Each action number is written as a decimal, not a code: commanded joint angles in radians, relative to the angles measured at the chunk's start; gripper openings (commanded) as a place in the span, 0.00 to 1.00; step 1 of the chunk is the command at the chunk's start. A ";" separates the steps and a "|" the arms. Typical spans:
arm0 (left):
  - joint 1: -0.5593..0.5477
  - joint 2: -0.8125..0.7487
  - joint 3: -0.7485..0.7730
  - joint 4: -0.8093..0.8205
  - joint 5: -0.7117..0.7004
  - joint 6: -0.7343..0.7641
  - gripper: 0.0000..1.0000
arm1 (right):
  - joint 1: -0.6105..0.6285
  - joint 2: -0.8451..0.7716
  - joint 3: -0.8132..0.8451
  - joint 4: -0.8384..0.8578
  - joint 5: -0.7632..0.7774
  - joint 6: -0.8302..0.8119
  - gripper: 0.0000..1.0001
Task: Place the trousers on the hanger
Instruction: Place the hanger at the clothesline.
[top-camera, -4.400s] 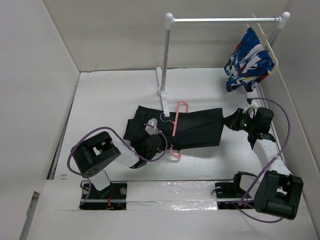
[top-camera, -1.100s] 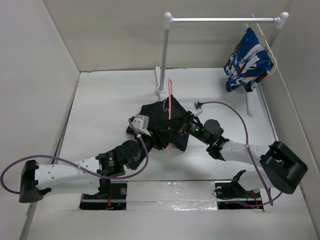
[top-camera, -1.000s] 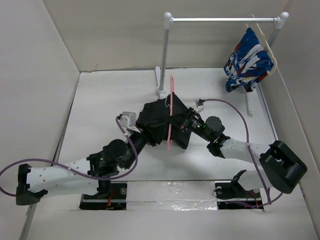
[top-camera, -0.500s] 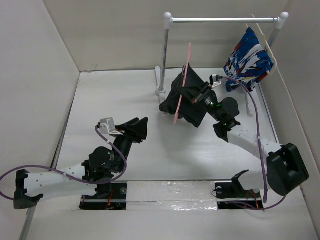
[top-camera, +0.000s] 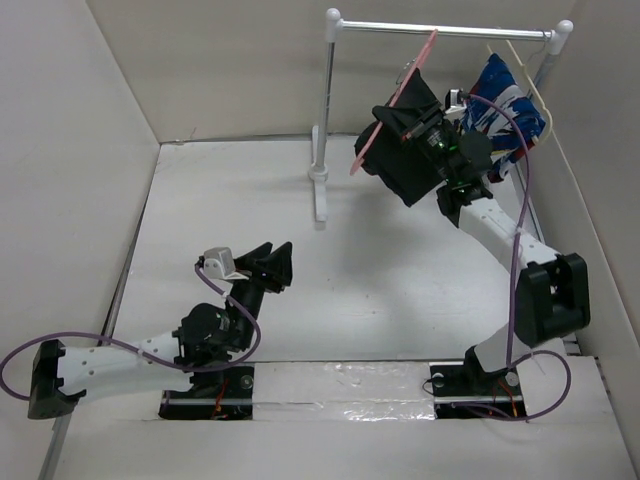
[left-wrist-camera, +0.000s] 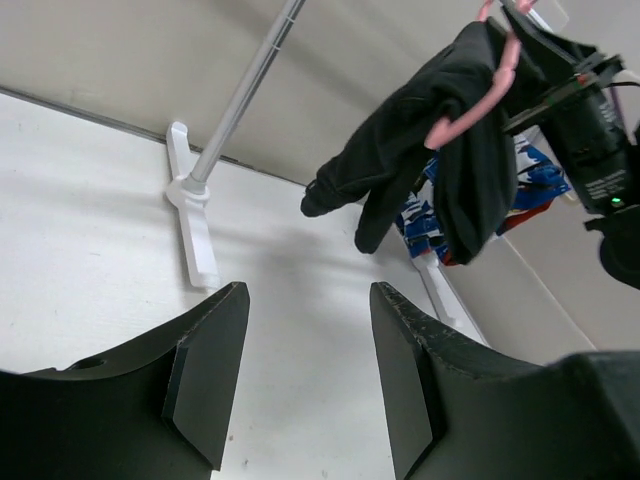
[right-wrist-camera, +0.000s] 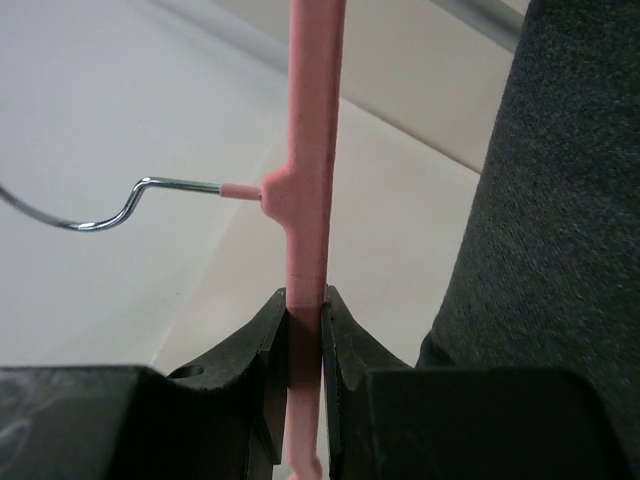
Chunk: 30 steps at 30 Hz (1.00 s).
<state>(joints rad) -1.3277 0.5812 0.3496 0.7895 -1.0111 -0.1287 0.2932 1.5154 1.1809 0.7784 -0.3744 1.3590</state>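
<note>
The black trousers (top-camera: 410, 155) hang folded over the pink hanger (top-camera: 392, 108), lifted high just below the rail. My right gripper (right-wrist-camera: 304, 310) is shut on the hanger's (right-wrist-camera: 310, 150) pink stem, below the metal hook (right-wrist-camera: 110, 210) that points left. The trousers (right-wrist-camera: 560, 200) fill the right of that view. In the top view the right gripper (top-camera: 438, 135) shows in front of the cloth. My left gripper (top-camera: 278, 262) sits well above the table, open and empty. In its own view the left gripper (left-wrist-camera: 308, 380) faces the hanging trousers (left-wrist-camera: 470, 130) and hanger (left-wrist-camera: 455, 120) from afar.
A white rack stands at the back, with its rail (top-camera: 440, 32), left post (top-camera: 325, 110) and foot (top-camera: 320, 195). A blue, white and red garment (top-camera: 500, 90) hangs on a cream hanger at the rail's right end. White walls enclose the table.
My right arm has raised the hanger and trousers from beside the post up and right, close under the rail. The left gripper has risen and opened.
</note>
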 joint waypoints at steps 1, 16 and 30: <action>-0.004 -0.024 -0.011 0.056 0.000 0.005 0.49 | -0.023 0.037 0.137 0.091 -0.035 -0.018 0.00; -0.004 -0.001 -0.012 0.065 -0.004 0.000 0.49 | -0.063 0.117 0.126 0.154 -0.089 0.000 0.00; -0.004 0.043 -0.001 0.073 -0.012 0.009 0.49 | -0.178 0.278 0.468 -0.019 -0.124 0.011 0.00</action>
<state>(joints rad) -1.3277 0.6212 0.3351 0.8104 -1.0145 -0.1341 0.1242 1.7813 1.5173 0.6353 -0.4786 1.3830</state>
